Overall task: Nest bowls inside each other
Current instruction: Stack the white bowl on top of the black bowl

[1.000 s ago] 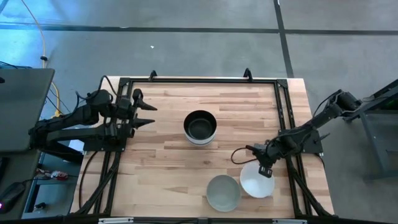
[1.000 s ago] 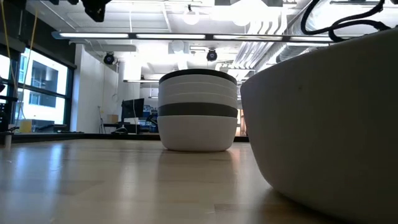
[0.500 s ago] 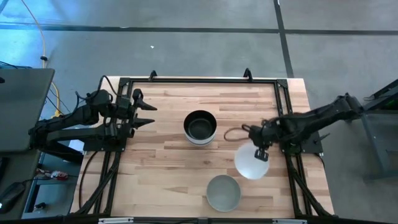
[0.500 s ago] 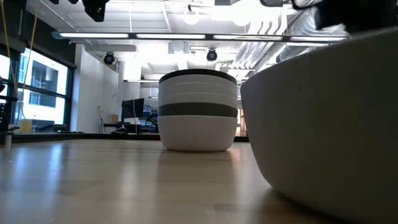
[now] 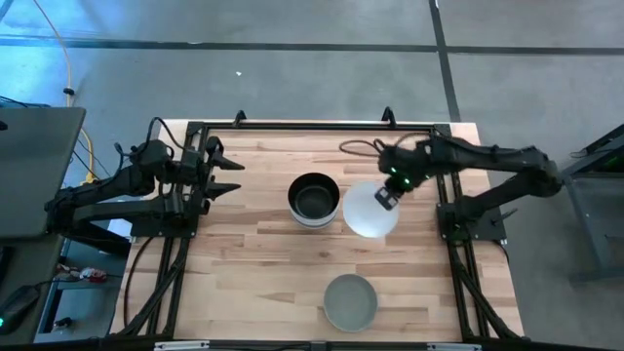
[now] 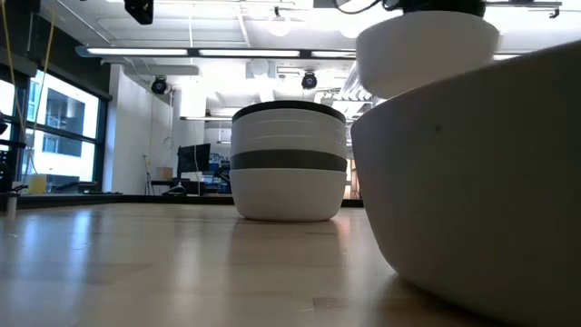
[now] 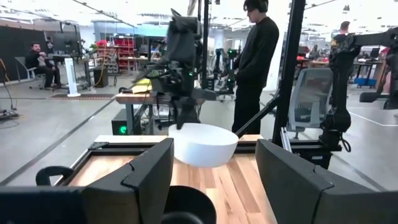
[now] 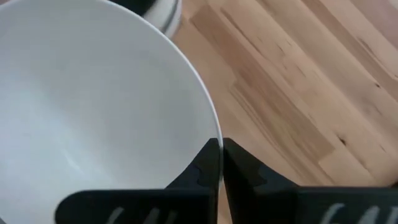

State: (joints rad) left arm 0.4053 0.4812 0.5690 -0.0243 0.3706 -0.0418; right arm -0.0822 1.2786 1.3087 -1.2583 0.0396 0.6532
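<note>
now table (image 5: 263, 283): unchanged | stack of bowls (image 5: 314, 200): mid-table, unmoved | grey bowl (image 5: 350, 301): near edge, now alone | white bowl (image 5: 370, 210): lifted, carried beside stack | right gripper (image 5: 387, 199): pinching its rim | left gripper (image 5: 237, 178): wide, empty, left side

No text, label or number seems readable anywhere (background too indistinct).

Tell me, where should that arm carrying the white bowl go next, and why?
Probably a short way sideways, until it is over the stack of bowls, then down. The right end effector is shut on the white bowl's rim, holding it clear of the table just beside the stack, not yet above it.
</note>
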